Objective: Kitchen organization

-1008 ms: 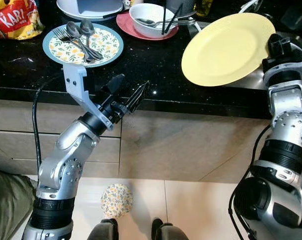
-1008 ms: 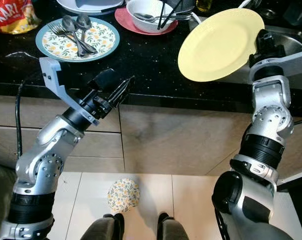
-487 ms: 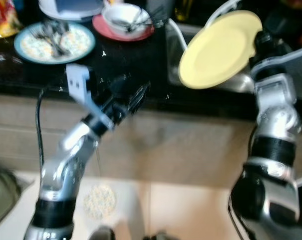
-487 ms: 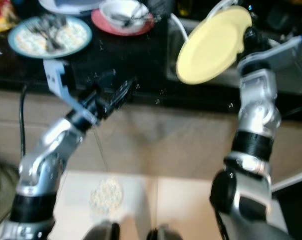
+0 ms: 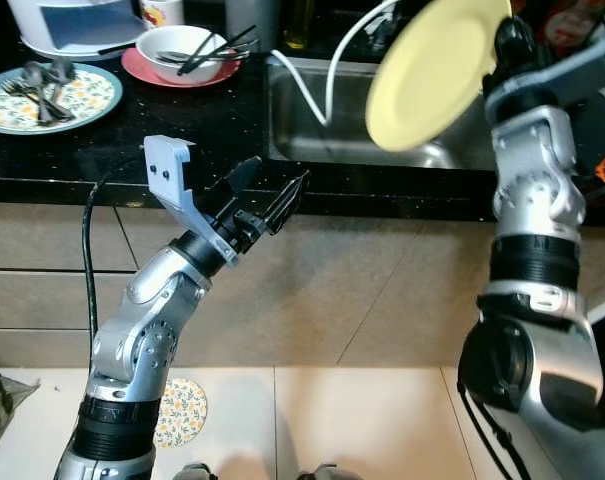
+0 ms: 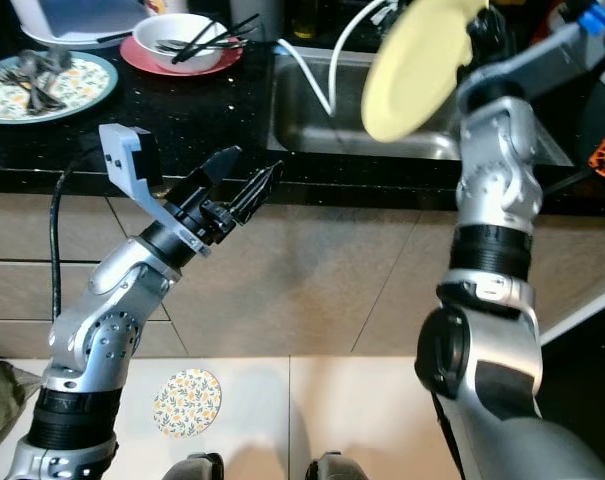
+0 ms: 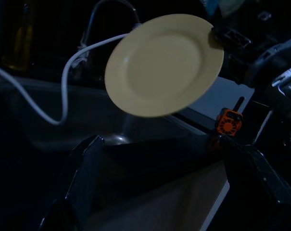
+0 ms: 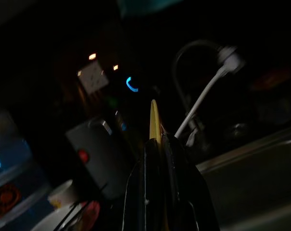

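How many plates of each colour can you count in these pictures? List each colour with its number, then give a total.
Yellow plate, held over the sink by the right gripper: 1
Floral plate, with cutlery on it: 1
Red plate, under the white bowl: 1
Total: 3

The right gripper [image 5: 509,42] held a round pale-yellow plate [image 5: 434,72] tilted above the steel sink [image 5: 322,128] (a white hose [image 5: 317,88] curled into the basin). The left gripper [image 5: 267,190], fingers parted, hovered at the black countertop [image 5: 182,130] edge. Back left sat a floral plate of cutlery [image 5: 44,92].
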### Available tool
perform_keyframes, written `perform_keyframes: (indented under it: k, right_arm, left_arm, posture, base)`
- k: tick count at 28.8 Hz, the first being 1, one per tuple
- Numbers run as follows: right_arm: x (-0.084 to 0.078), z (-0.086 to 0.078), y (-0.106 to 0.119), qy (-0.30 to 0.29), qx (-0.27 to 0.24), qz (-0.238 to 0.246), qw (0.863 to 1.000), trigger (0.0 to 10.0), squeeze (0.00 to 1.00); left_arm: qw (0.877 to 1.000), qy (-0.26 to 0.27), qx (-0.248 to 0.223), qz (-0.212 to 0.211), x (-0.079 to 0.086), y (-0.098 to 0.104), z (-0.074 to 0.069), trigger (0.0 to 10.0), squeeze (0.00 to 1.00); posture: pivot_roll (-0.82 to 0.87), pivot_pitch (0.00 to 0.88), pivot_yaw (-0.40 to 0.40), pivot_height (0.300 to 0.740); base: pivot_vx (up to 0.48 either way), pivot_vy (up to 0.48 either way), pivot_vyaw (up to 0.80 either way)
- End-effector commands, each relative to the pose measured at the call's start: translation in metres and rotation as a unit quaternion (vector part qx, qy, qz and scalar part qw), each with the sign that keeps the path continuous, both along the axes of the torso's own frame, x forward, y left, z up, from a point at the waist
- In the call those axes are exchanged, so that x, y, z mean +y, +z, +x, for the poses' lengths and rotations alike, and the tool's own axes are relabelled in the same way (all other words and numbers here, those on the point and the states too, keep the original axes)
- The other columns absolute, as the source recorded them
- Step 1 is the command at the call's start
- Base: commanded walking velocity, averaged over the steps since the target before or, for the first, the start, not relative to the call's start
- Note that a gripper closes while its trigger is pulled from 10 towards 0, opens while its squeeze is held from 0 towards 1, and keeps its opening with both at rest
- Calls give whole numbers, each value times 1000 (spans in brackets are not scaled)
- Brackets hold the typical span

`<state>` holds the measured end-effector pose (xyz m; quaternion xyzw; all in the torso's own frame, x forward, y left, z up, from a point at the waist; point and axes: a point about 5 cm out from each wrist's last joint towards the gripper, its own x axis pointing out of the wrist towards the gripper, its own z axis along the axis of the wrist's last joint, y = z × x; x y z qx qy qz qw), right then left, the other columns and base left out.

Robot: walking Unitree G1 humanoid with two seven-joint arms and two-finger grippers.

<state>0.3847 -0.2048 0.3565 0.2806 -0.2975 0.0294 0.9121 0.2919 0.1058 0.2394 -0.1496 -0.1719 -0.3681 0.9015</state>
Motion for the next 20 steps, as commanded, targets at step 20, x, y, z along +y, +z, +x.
perform_keyframes:
  k: [20]
  right_arm:
    - [21, 13, -7, 4, 11, -27, 1000, 0, 0]
  left_arm:
    - [1000, 20, -14, 12, 6, 0, -4, 10000, 0]
  posture:
    - [125, 129, -120, 740]
  base:
    - [211, 0, 0]
